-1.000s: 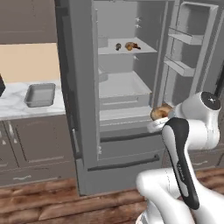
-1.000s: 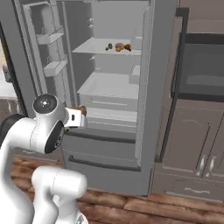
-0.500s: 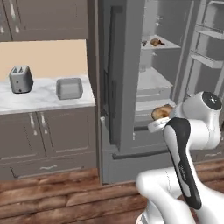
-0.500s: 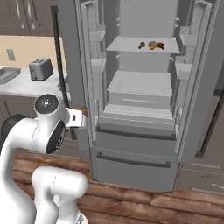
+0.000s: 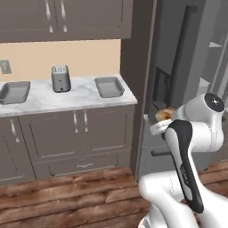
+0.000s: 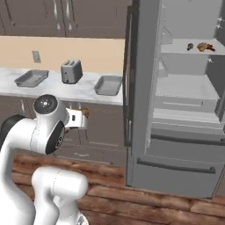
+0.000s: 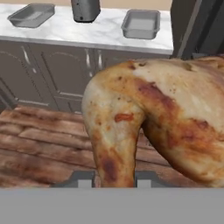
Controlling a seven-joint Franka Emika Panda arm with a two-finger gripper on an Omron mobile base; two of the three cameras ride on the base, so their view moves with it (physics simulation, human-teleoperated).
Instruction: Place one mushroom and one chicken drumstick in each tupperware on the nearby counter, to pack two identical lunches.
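Observation:
My gripper [image 7: 114, 179] is shut on a chicken drumstick [image 7: 153, 118], golden-brown and looming large in the hand view. The same drumstick [image 5: 165, 114] sits at the hand in front of the fridge, and its tip [image 6: 85, 113] peeks past the wrist. Two grey tupperware trays rest on the white marble counter [image 5: 75, 98]: a near one [image 5: 109, 86] by the fridge and a far one [image 5: 15, 91] at the left, both apart from the hand. A second drumstick [image 6: 205, 46] and a small mushroom [image 6: 190, 45] lie on a fridge shelf.
A silver toaster [image 5: 61, 78] stands between the trays. The open fridge [image 6: 184, 110] rises to the right, its dark door edge [image 5: 178, 67] close beside the hand. Dark cabinet doors [image 5: 75, 133] run under the counter, and a wooden floor [image 5: 67, 196] lies below.
The whole picture has swung from the open fridge toward the counter, so the base has moved. The drumstick stays in the gripper throughout.

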